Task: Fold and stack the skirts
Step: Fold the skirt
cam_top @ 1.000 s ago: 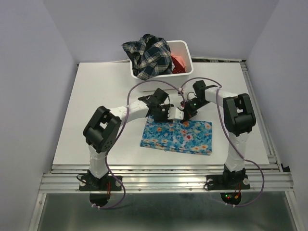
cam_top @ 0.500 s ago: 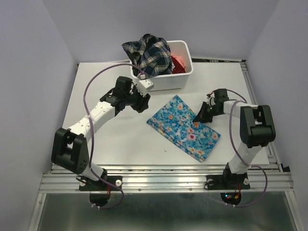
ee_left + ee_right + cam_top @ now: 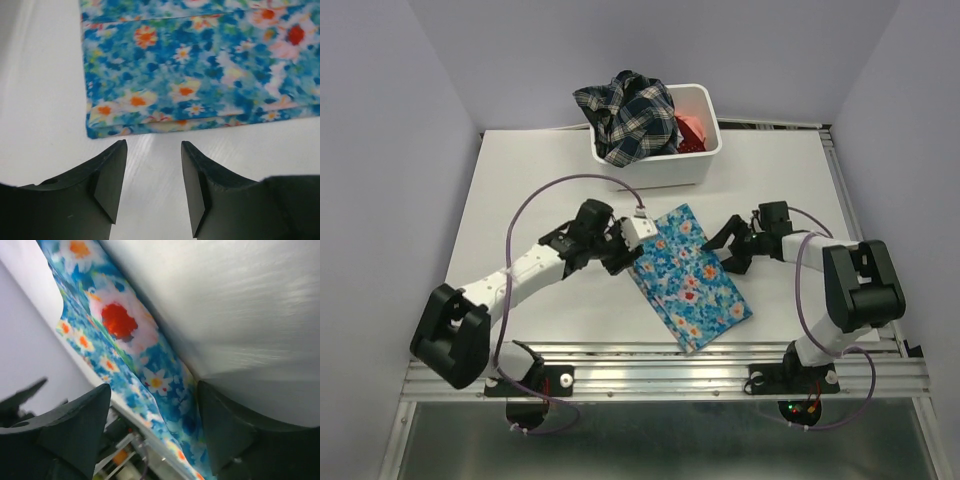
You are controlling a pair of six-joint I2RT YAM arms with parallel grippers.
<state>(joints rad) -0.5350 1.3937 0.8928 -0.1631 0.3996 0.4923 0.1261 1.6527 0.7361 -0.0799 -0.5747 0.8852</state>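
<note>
A bright blue flowered skirt (image 3: pixel 692 282) lies folded in a long rectangle, slanting across the table's front middle. My left gripper (image 3: pixel 628 260) stands open just off its left edge. In the left wrist view the layered fold of the skirt (image 3: pixel 200 65) lies just ahead of that gripper (image 3: pixel 152 150), with bare table between the fingers. My right gripper (image 3: pixel 725 252) is open at the skirt's right edge. In the right wrist view the skirt's (image 3: pixel 120 325) edge runs between the spread fingers of that gripper (image 3: pixel 155 395), ungripped.
A white bin (image 3: pixel 665 172) stands at the back middle of the table. A dark plaid skirt (image 3: pixel 625 120) is heaped over its left rim and a coral-red skirt (image 3: pixel 692 128) lies inside at the right. Metal rails (image 3: pixel 660 375) run along the near edge.
The right gripper has opened and let go of the blue skirt. The skirt has turned to lie steeper and nearer the front. The left arm swung out towards the bin, then back to the skirt's left edge.
</note>
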